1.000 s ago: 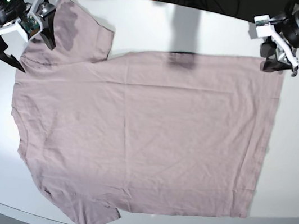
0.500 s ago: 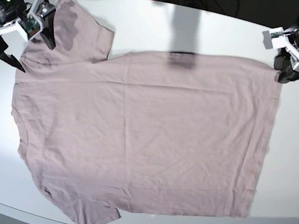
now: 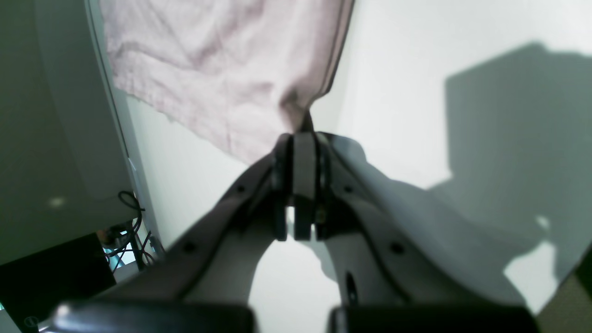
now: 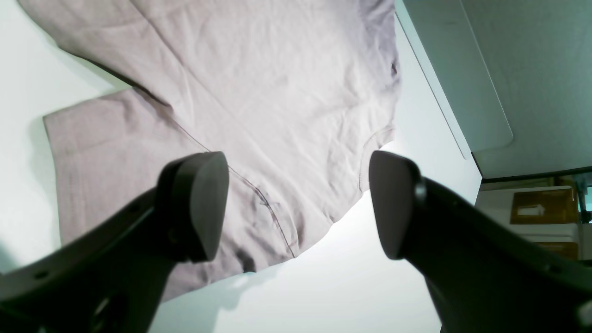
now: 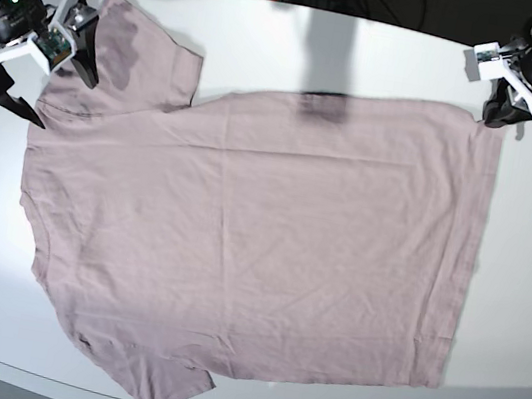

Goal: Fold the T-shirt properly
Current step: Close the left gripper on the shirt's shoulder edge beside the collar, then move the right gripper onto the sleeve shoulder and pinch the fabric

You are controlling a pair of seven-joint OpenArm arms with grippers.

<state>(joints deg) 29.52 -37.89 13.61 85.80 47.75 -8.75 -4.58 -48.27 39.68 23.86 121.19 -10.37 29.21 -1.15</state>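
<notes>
T-shirt (image 5: 250, 238) lay flat on table (image 5: 523, 301) | left gripper (image 3: 300, 138) closed, apparently pinching hem corner | right gripper (image 4: 296, 208) gaped wide above sleeve, holding nothing | advice: secure both corners, lift evenly.

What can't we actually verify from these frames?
- Left wrist view: left gripper has its jaws shut at the T-shirt hem corner; whether fabric is pinched is hidden behind the jaws.
- Base view: that corner is too small to judge.
- Right wrist view: right gripper jaws open above the sleeve; no contact with the table.
- Neckline: blurred, partly cut off.
</notes>
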